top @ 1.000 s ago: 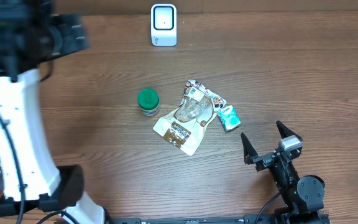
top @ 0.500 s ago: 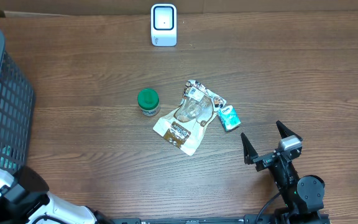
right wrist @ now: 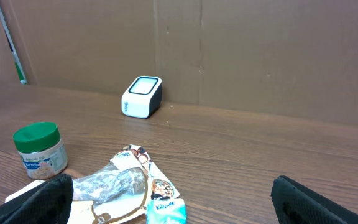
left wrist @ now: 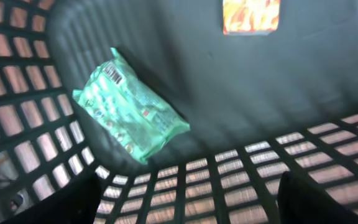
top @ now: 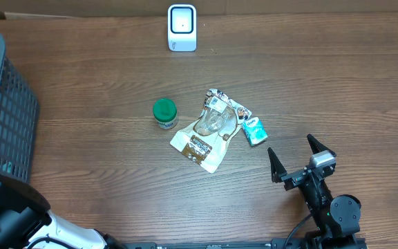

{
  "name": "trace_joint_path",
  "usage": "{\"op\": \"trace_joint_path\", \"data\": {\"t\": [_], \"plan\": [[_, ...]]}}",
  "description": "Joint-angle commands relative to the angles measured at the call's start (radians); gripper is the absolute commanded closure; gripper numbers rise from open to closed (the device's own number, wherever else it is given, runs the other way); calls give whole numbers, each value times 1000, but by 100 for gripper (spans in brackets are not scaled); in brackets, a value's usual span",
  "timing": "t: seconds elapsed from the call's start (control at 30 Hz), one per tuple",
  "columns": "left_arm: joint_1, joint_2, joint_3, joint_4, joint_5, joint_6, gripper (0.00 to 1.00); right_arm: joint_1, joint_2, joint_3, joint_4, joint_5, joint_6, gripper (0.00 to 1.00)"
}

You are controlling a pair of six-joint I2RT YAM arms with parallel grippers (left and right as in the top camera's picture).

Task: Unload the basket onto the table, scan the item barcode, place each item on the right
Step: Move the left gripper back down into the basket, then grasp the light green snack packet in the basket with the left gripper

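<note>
Brown wood-grain tabletop (top: 337,83) spreads under both arms, with a dark mesh basket (top: 5,117) at its left edge. Your green packet (left wrist: 129,106) lies inside that basket close to the wall, its barcode (left wrist: 114,73) facing up at one end. An orange-printed item (left wrist: 251,15) lies apart from it on the basket floor. Your left hand (left wrist: 191,199) hangs above the packet, released and empty, fingers spread wide. Out on the tabletop, the white scanner (top: 182,28) stands at the far edge. A green-lidded jar (top: 164,113), a snack pouch (top: 206,138) and a small teal packet (top: 254,130) lie mid-table. Your right hand (top: 292,149) sits near right, spread open, holding nothing.
</note>
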Motion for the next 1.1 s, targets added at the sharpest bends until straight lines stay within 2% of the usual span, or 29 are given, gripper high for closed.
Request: {"op": "trace_joint_path", "data": {"t": [0.0, 0.37, 0.57, 0.7, 0.97, 1.0, 1.07], "plan": [[21, -4, -95, 69, -23, 62, 20, 3, -10, -11, 5, -5, 4, 0], [95, -1, -429, 327, -26, 161, 18, 3, -10, -11, 5, -5, 4, 0], [97, -1, -537, 455, -25, 182, 18, 3, -10, -11, 5, -5, 4, 0], [97, -1, -607, 562, -13, 239, 20, 3, -10, -11, 5, -5, 4, 0], [97, -1, -700, 677, -9, 259, 29, 3, -10, -11, 5, -5, 4, 0], [97, -1, -702, 681, -9, 259, 33, 3, -10, -11, 5, -5, 4, 0], [96, -1, -702, 687, -6, 259, 47, 3, -10, -11, 5, -5, 4, 0]]}}
